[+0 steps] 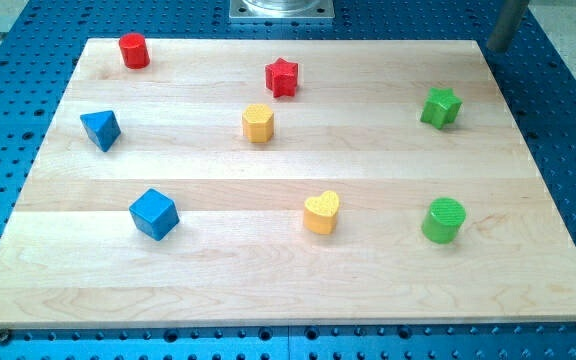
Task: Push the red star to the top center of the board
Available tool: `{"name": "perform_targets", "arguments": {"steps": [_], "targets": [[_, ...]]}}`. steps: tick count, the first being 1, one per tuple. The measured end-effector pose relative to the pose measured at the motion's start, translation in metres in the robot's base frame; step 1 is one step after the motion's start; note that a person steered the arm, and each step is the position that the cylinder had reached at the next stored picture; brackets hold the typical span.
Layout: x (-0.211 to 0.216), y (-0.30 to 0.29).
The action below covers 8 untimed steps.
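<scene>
The red star [282, 77] lies near the board's top edge, just right of centre. My tip [496, 47] is at the view's top right, by the board's top right corner, far to the right of the red star and touching no block. The rod rises out of the view's top edge.
Wooden board [288, 290] on a blue perforated table. Red cylinder [134, 50] top left. Yellow hexagon [258, 123] just below the red star. Green star [441, 107] right. Blue triangle [100, 129] left. Blue cube [154, 213], yellow heart [321, 212] and green cylinder [444, 220] lower down.
</scene>
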State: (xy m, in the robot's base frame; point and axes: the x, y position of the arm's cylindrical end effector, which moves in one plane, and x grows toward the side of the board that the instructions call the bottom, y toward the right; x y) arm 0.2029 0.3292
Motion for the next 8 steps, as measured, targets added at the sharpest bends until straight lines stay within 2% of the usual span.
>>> {"name": "perform_targets", "arguments": {"steps": [2,3,4,5,6,7,8], "targets": [[0.009,0.003],[0.03,-0.014],[0.039,-0.073],[0.061,-0.182],[0.117,-0.233],[0.128,-0.254],[0.103,-0.296]]}}
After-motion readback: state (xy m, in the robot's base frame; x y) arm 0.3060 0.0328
